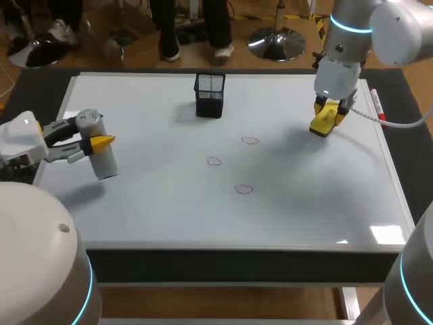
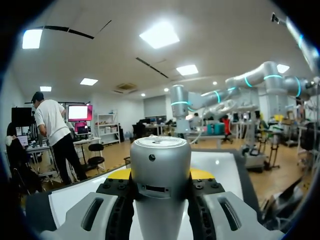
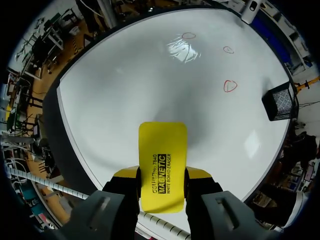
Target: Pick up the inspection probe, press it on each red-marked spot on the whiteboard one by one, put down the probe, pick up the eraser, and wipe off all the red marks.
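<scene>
**A:** Status of the inspection probe (image 1: 105, 162)?

**B:** Our left jaws are clamped on it from both sides, over the left edge of the whiteboard (image 1: 169, 217).

**A:** And the right jaws?

**B:** We have them closed on the yellow eraser (image 3: 162, 150), above the board's far right part. Three red marks (image 1: 214, 161) sit mid-board, well apart from both. A black mesh pen holder (image 1: 210, 95) stands near the far edge.

Head camera overlooks the whiteboard (image 1: 169, 210) from behind; right wrist shares it; left wrist faces outward.
</scene>
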Tool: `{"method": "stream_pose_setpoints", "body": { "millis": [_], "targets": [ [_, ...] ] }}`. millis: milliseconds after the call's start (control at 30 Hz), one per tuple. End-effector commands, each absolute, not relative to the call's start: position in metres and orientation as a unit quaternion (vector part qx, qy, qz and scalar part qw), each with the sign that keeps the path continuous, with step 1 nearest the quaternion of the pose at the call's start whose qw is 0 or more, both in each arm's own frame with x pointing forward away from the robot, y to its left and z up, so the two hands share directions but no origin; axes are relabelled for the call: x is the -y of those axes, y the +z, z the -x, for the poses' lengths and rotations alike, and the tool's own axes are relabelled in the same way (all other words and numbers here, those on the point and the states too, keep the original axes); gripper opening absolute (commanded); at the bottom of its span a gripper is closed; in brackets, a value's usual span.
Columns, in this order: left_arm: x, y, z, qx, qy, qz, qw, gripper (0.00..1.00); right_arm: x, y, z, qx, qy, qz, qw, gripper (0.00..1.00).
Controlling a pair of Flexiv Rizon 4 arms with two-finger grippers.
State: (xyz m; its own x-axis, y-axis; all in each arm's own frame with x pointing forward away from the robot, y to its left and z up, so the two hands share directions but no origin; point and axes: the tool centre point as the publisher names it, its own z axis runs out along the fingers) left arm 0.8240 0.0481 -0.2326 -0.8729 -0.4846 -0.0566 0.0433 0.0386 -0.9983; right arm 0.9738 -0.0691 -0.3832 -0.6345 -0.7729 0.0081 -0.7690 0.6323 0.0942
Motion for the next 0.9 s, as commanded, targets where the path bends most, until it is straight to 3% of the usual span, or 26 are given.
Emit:
{"method": "stream_pose_setpoints", "body": {
  "millis": [33,800,900],
  "targets": [
    [-0.054,-0.230,-0.818,-0.694,-0.674,0.160,0.196,0.00,0.070,-0.382,-0.974,0.903,-0.039,-0.428,0.024,0.00],
    [-0.054,-0.230,-0.818,-0.694,-0.674,0.160,0.196,0.00,0.070,-0.382,-0.974,0.903,-0.039,-0.428,0.024,0.00],
    [-0.054,-0.230,-0.818,-0.694,-0.674,0.160,0.196,0.00,0.049,-0.375,-0.966,0.892,-0.033,-0.450,0.020,0.00]
  ]
}}
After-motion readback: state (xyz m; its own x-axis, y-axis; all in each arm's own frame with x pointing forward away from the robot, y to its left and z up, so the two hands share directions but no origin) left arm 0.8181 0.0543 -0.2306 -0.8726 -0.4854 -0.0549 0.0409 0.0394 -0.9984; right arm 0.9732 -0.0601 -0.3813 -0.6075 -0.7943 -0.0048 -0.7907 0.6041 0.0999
